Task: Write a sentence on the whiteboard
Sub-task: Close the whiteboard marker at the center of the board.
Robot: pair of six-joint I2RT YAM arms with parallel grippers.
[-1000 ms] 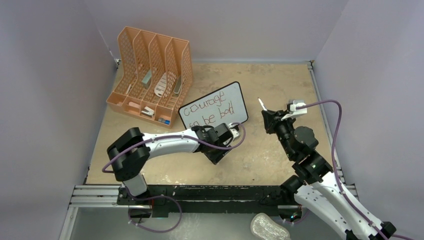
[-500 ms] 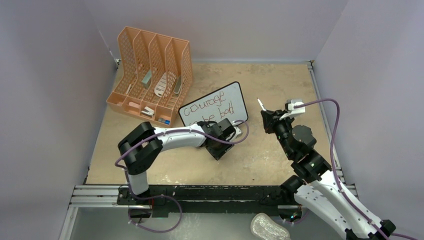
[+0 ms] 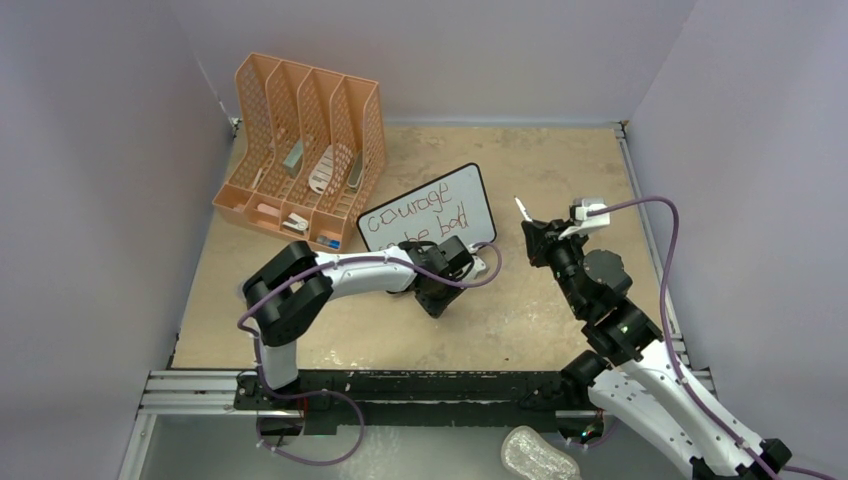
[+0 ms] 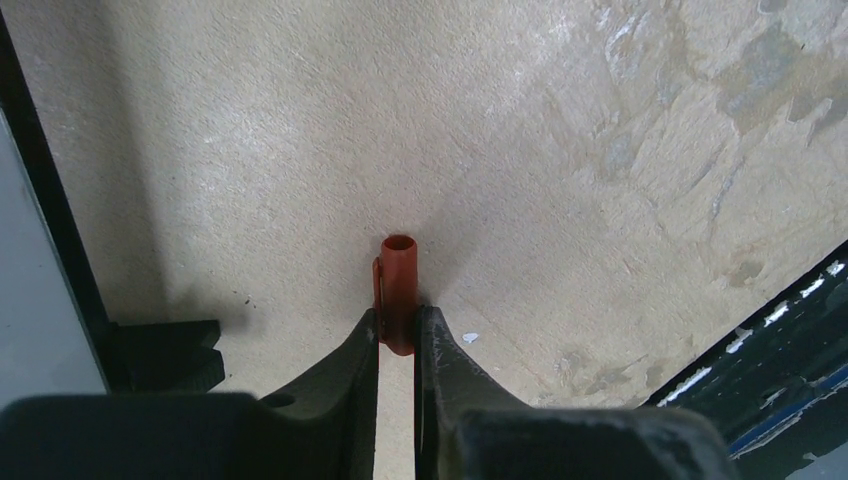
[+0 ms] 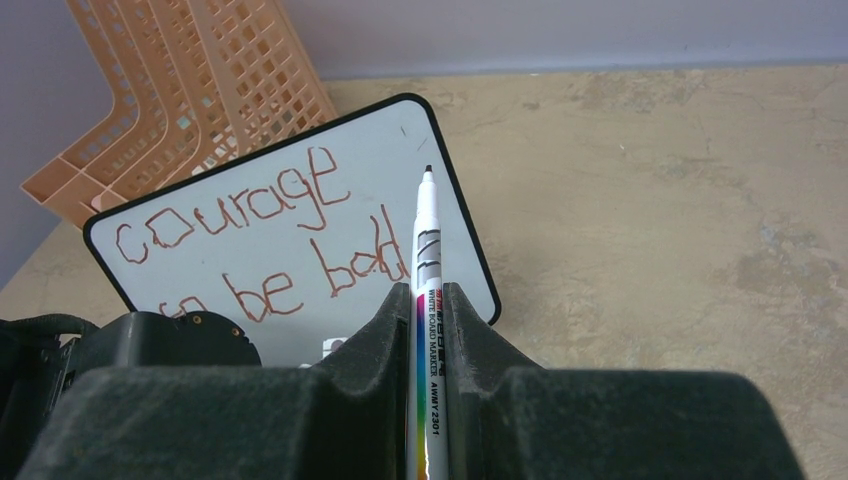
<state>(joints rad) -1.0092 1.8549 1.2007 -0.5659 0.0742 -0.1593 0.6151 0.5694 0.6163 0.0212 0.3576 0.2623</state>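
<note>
The whiteboard (image 3: 440, 205) stands tilted at mid table and also shows in the right wrist view (image 5: 300, 220). The sentence (image 5: 270, 240) in brownish-red marker reads "courage" above "be bold"; my left arm hides the start of the lower line. My right gripper (image 5: 427, 290) is shut on a white whiteboard marker (image 5: 427, 230), uncapped, tip up and off the board, to the board's right (image 3: 540, 238). My left gripper (image 4: 398, 325) is shut on a red marker cap (image 4: 398, 290), pointed down at the table just in front of the board (image 3: 440, 290).
An orange perforated file organizer (image 3: 300, 150) with small items stands at the back left, next to the board. A black board foot (image 4: 165, 350) sits left of the cap. Purple walls close three sides. A clear bag (image 3: 540, 455) lies beyond the near rail.
My left arm has lowered its gripper a little, still in front of the board's lower edge. The right gripper with the marker has barely moved.
</note>
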